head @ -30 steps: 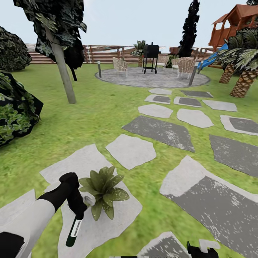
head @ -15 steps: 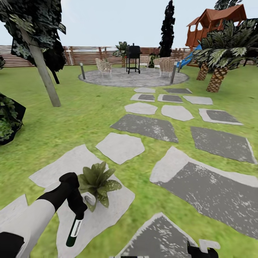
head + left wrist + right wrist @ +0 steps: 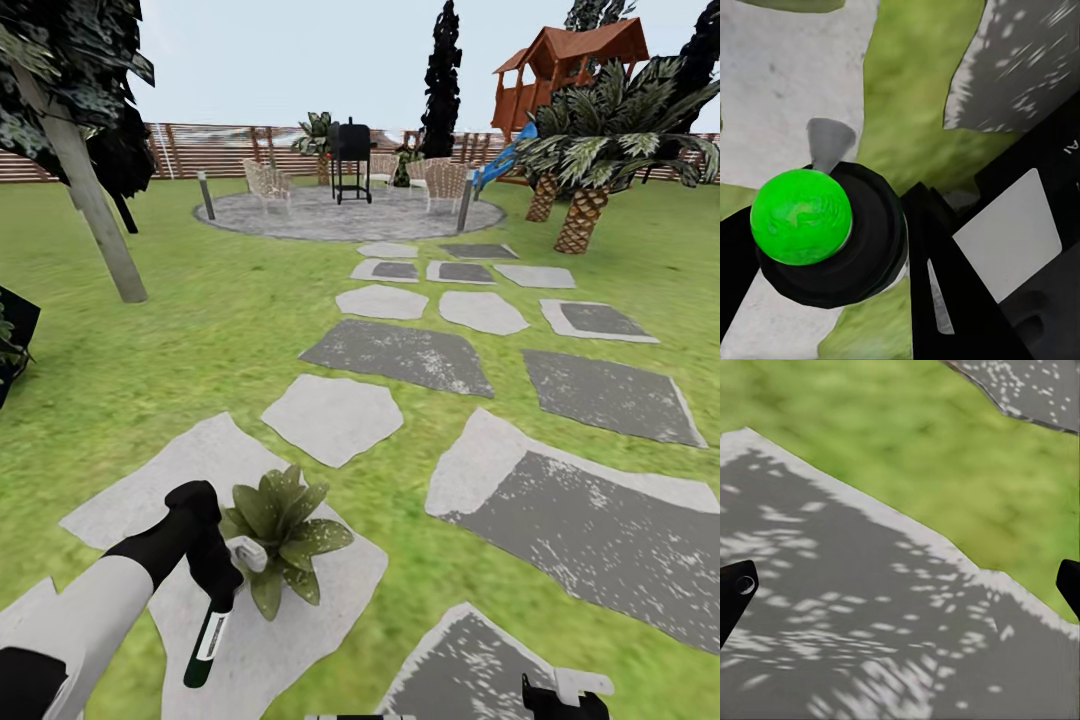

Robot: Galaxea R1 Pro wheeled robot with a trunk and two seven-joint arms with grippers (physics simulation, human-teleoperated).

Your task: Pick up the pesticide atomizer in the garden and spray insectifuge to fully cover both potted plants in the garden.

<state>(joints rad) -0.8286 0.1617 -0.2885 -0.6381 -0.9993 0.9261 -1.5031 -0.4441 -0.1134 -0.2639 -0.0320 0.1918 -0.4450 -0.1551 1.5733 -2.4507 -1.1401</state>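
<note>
potted plant beside left gripper, lawn open

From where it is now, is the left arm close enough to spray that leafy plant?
Probably yes. The left gripper holds the spray bottle with its white head right beside the plant on the pale stone, nothing between them.

Right wrist cam: looking down at ground. Big grey stepping stone fills most of the frame, darker grey with pale speckles, lighter band along its edge. Green lawn runs as a diagonal strip beyond it. Corner of a second grey stone on the far side of the grass, same speckle pattern. Right gripper: two dark fingertips at opposite frame edges, spread wide, nothing between them but the stone below.
</note>
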